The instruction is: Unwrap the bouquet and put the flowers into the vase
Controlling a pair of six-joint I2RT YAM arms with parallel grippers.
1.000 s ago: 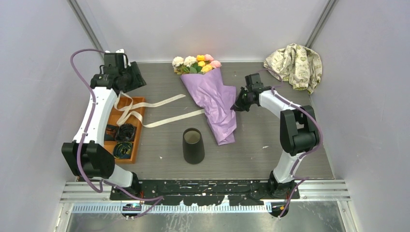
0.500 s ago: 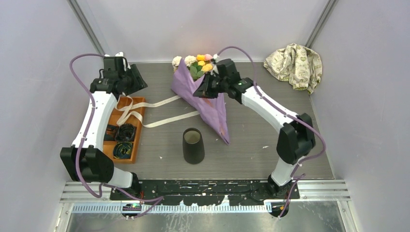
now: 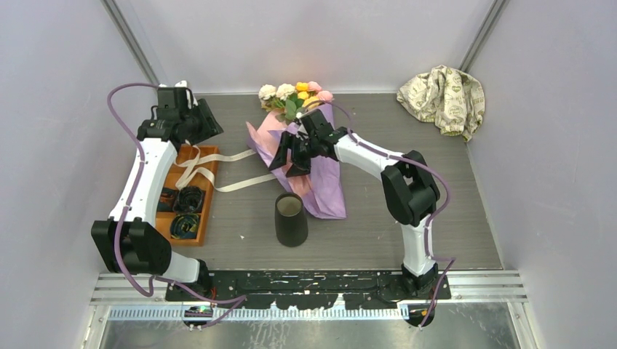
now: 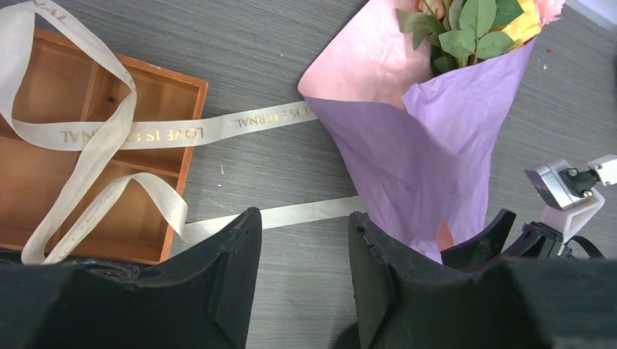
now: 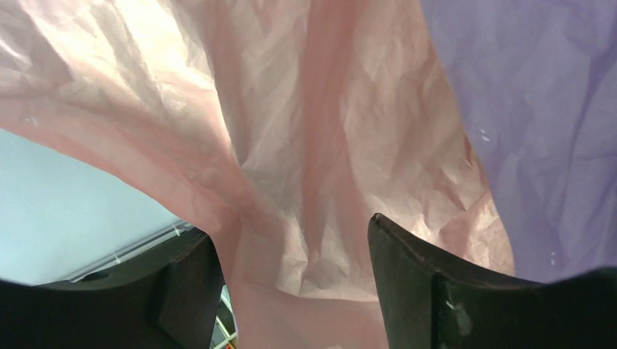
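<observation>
Right gripper [image 3: 289, 161] crossed to left edge of bouquet [image 3: 329, 190], jaws parted.

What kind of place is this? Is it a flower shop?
Probably not a shop. It looks like a robot test booth: plain grey walls close in one table, a left arm and a right arm are bolted at its near edge, with a bouquet and a vase set out between them.

Overhead from behind over the desk [image 3: 436, 218]; wrist views past left claw [image 4: 300, 218] and right claw [image 5: 289, 233], bouquet [image 4: 422, 160] beyond both.
</observation>
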